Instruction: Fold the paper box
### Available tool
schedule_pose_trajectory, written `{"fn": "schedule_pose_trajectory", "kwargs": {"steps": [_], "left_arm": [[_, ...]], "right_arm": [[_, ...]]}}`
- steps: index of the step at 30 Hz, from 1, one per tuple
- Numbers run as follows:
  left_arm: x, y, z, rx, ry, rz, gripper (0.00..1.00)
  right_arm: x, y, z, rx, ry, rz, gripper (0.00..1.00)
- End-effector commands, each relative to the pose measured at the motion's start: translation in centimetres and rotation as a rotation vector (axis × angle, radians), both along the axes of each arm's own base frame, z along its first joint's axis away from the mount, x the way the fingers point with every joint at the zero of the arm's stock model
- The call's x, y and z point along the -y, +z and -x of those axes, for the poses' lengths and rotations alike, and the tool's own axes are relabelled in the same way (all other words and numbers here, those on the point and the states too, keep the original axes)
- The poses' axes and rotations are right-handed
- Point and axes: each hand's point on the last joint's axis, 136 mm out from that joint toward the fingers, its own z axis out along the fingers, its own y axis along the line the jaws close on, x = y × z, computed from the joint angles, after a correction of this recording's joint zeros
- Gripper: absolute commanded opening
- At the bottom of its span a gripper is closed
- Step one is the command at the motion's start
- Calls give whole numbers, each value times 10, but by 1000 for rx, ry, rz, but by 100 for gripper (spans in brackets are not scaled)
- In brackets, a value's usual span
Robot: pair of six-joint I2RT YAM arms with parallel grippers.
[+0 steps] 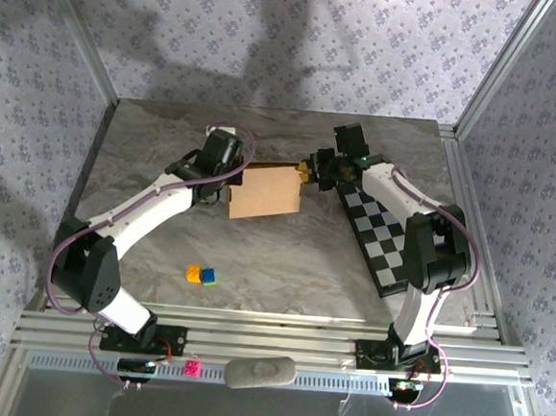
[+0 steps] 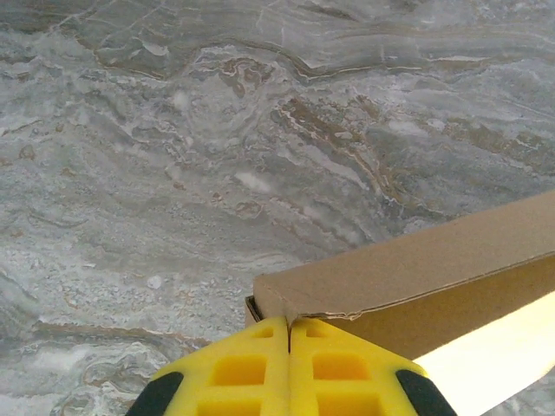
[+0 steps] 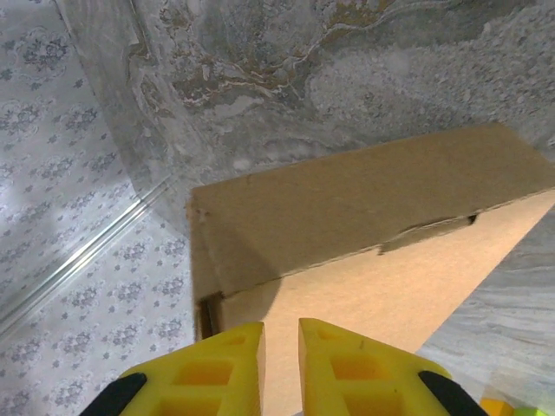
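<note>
The paper box [image 1: 265, 193] is a tan cardboard mailer tilted on edge over the marble table, its open side up. My left gripper [image 1: 233, 177] is at the box's far left corner. In the left wrist view its yellow fingers [image 2: 289, 325] are shut, tips pressed against the corner of the paper box [image 2: 416, 269], where the edge is slightly frayed. My right gripper [image 1: 304, 173] hovers at the box's far right corner. In the right wrist view its jaws [image 3: 282, 334] stand a narrow gap apart over the paper box [image 3: 347, 217], with nothing between them.
A black-and-white checkerboard [image 1: 381, 240] lies right of the box under the right arm. A yellow block [image 1: 193, 273] and a blue-green block [image 1: 209, 277] sit near the front. Metal frame rails and patterned walls [image 3: 78, 260] bound the table.
</note>
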Motion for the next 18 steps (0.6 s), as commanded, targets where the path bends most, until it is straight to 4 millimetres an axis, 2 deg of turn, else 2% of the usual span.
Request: {"fn": "schedule_pose_trajectory", "kwargs": {"steps": [1, 6, 8, 10, 13, 18], "left_arm": [[-1, 17, 5, 81, -11, -3, 0], [4, 5, 16, 96, -33, -27, 0], [8, 2, 21, 111, -49, -51, 0], [13, 2, 25, 126, -59, -85, 0], [14, 6, 29, 156, -49, -113, 0], [10, 14, 27, 209, 1, -107, 0]], "right_arm": [[8, 31, 1, 144, -22, 2, 24], [12, 54, 16, 250, -30, 1, 42], [10, 62, 19, 276, -29, -13, 54], [6, 49, 27, 242, -24, -29, 62], [-2, 43, 40, 186, -27, -59, 72], [-3, 46, 61, 168, -35, -55, 76]]}}
